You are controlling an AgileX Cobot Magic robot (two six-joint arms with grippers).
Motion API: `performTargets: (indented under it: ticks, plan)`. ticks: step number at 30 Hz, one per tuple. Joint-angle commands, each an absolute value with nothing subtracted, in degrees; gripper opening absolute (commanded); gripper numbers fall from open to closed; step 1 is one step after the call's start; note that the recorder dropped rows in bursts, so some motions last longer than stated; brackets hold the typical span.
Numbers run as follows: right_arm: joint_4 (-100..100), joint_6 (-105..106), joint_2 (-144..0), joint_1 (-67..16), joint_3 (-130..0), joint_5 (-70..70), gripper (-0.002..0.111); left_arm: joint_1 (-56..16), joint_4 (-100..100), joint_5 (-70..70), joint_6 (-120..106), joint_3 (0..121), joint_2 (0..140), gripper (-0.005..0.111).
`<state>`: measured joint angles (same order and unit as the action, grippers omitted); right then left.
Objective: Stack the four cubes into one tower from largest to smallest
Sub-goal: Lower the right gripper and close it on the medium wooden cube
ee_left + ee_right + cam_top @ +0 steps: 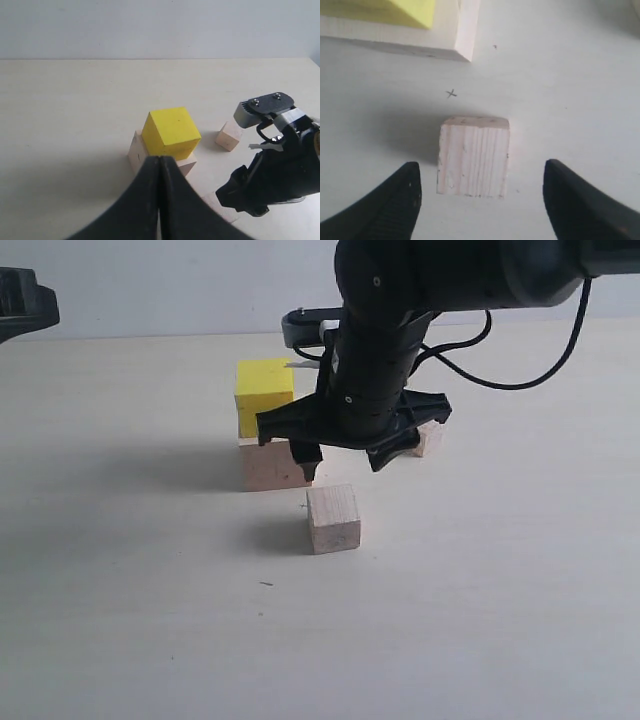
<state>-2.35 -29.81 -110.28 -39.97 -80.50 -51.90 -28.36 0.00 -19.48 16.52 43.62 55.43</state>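
The bright yellow cube sits on the largest pale wood cube at mid-table, a two-block tower. The medium wood cube lies alone on the table in front of it. My right gripper hovers open just above and behind this cube; in the right wrist view the cube lies between the spread fingertips, untouched. The tiny wood cube shows partly behind the right gripper. My left gripper is shut on nothing, held back from the yellow cube.
A small pencilled cross marks the table between the medium cube and the large cube. The right arm's black cable loops over the table at the back right. Part of the left arm shows at the far left.
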Motion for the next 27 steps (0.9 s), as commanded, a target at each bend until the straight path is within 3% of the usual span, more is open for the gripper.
performTargets:
  ticks: [1,27]
  plan:
    - [-2.3,-31.11,-111.15,-40.02,-81.02,-52.96,0.066,-28.65,-0.71,-19.43,16.68,43.26,55.09,0.0]
    - [1.54,-29.55,-117.65,-40.02,-81.02,-49.56,0.066,-28.65,-0.71,-19.68,16.68,43.26,55.11,0.0]
